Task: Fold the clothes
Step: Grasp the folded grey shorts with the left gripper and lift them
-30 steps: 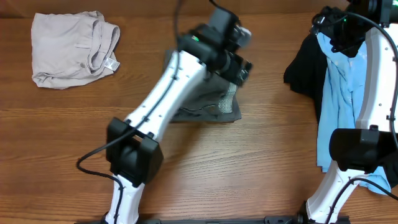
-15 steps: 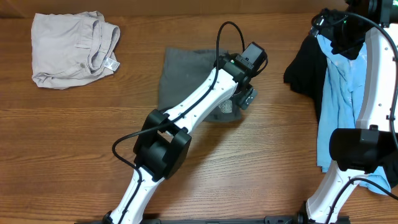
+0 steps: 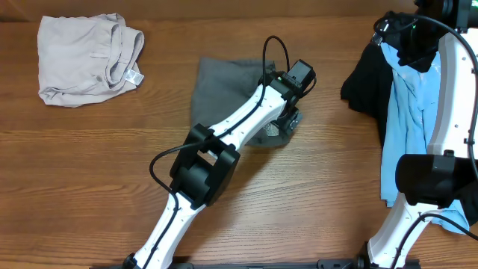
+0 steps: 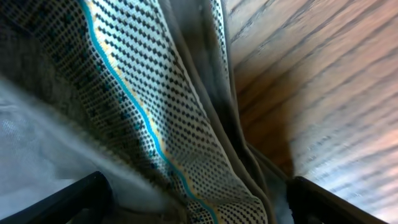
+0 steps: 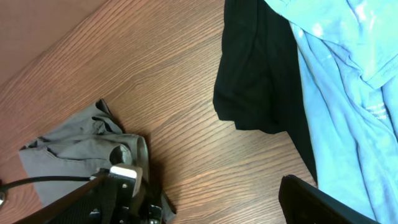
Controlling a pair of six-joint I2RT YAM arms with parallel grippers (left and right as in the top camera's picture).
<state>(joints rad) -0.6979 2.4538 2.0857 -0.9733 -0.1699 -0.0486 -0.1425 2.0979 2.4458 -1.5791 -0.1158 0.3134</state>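
Overhead looks straight down, taking in the broad counter (image 3: 97, 149) from far edge to near. Left wrist camera is jammed right up against the grey shorts (image 4: 155, 112), wood grain alongside. Right wrist camera rides high near the far right corner, angled down over the black garment (image 5: 255, 74) and blue T-shirt (image 5: 348, 93), catching those same shorts too.

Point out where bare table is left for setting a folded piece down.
Bare wood lies between the beige shorts and the grey shorts, and along the near edge left of the left arm. Crowded: the right side, under the black garment, blue T-shirt and right arm.
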